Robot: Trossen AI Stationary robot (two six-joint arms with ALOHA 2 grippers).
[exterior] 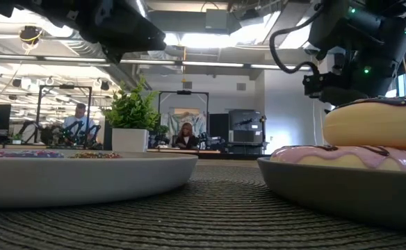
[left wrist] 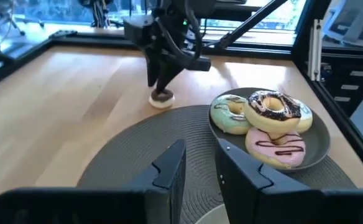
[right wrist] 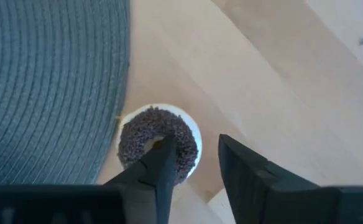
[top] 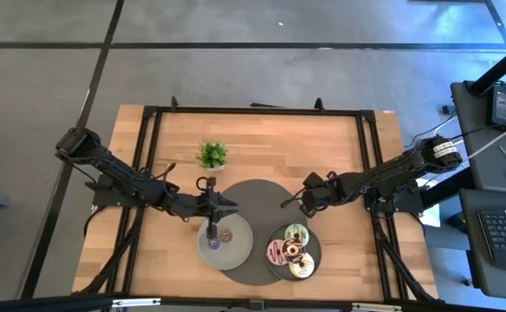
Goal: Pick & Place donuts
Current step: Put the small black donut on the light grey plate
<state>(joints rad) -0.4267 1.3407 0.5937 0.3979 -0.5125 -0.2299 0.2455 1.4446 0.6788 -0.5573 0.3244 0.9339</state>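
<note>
Donut (right wrist: 158, 144) under right end effector (right wrist: 197, 165) (fingers apart)

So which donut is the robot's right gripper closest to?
The tiny dark sprinkled donut with the white base, lying alone on the bare wood beside the round mat. The right gripper hangs open right over it; the other donuts sit on plates.

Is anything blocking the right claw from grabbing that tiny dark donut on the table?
Nothing visible is in the way. The right gripper hangs open right above the tiny dark donut, which lies on the bare wood beside the edge of the round mat. One finger is already over the donut's ring.
</note>
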